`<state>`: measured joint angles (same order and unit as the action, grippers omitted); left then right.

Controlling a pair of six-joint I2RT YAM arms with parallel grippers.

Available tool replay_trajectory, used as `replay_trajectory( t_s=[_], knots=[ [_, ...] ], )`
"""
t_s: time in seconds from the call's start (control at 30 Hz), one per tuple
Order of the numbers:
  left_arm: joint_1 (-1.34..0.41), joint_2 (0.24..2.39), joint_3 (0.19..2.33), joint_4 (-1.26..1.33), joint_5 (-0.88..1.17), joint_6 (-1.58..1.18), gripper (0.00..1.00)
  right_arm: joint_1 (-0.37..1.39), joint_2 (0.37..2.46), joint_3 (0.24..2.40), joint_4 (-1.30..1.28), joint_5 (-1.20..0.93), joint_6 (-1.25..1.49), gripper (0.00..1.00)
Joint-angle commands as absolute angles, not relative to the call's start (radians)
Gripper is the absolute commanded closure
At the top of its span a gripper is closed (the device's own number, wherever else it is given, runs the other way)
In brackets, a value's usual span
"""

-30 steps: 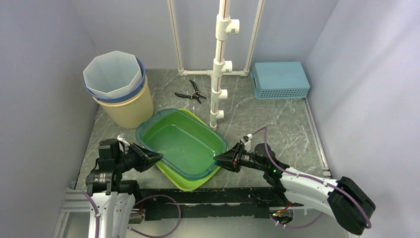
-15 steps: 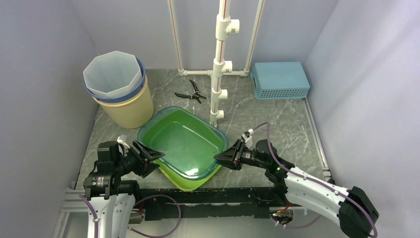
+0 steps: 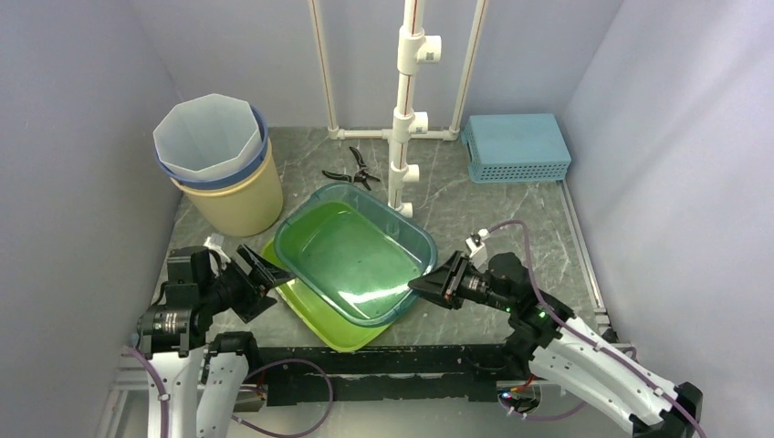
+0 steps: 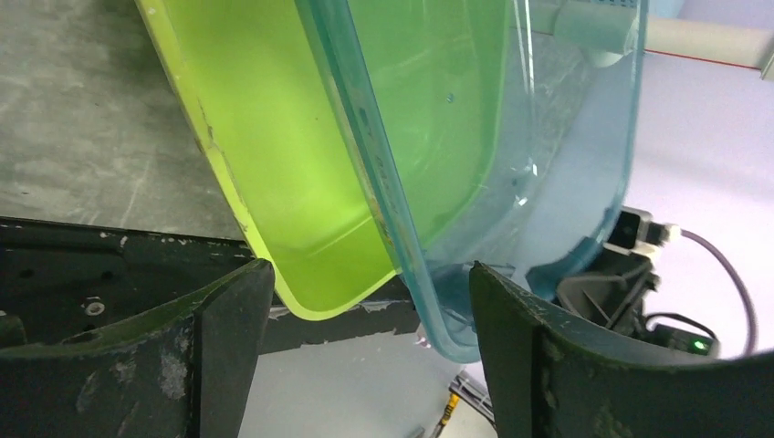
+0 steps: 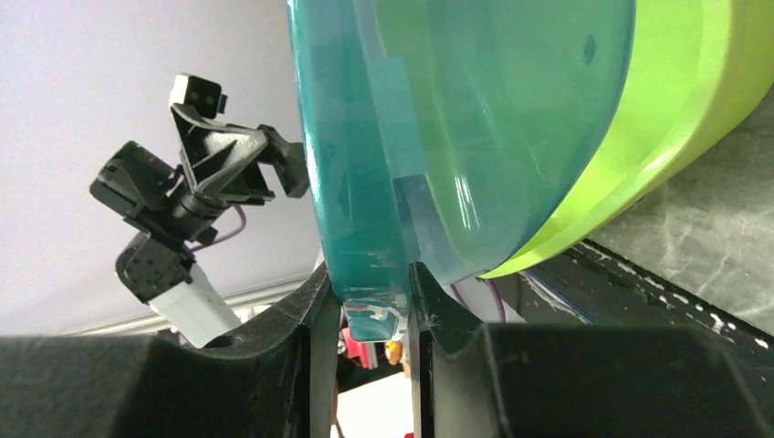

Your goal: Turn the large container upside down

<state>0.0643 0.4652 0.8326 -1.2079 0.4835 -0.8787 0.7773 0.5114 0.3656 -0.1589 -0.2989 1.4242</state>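
Inside right claw (image 3: 420, 286), large container (image 3: 351, 258).

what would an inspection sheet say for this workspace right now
surface: grey marbled table, no spills seen
job's things: blue tub opening up, tilted, partly over green tray; not yet flipped
clutter: bucket with white liner, pliers, basket, pipe stand
tools: left tool open, tub rim between its jaws, not gripped; right tool shut on tub rim
cables: purple cable looped over right arm, apart from tub
surroundings: plain walls on three sides
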Motion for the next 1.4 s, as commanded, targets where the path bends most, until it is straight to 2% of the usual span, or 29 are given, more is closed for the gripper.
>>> replay_trajectory(
  t_s=[0.0,0.3,0.47,0.93,1.37],
  knots=[
    [0.063,0.510,0.916,-1.237,0.406,-0.800,0.17,0.777,0.476,0.529,-0.333,-0.277,1.289,1.00],
    [0.063,0.557,0.979,-1.209,0.412,-0.767,0.16,0.777,0.479,0.789,-0.659,-0.302,1.004,1.00],
    [0.063,0.571,0.968,-1.179,0.442,-0.770,0.15,0.777,0.486,0.920,-0.812,-0.229,0.920,1.00],
    [0.064,0.577,0.848,-1.101,0.561,-0.788,0.15,0.778,0.505,1.251,-0.957,0.053,0.888,1.00],
    [0.063,0.574,0.787,-1.092,0.571,-0.792,0.15,0.779,0.591,1.536,-1.092,0.226,0.843,1.00]
  ],
)
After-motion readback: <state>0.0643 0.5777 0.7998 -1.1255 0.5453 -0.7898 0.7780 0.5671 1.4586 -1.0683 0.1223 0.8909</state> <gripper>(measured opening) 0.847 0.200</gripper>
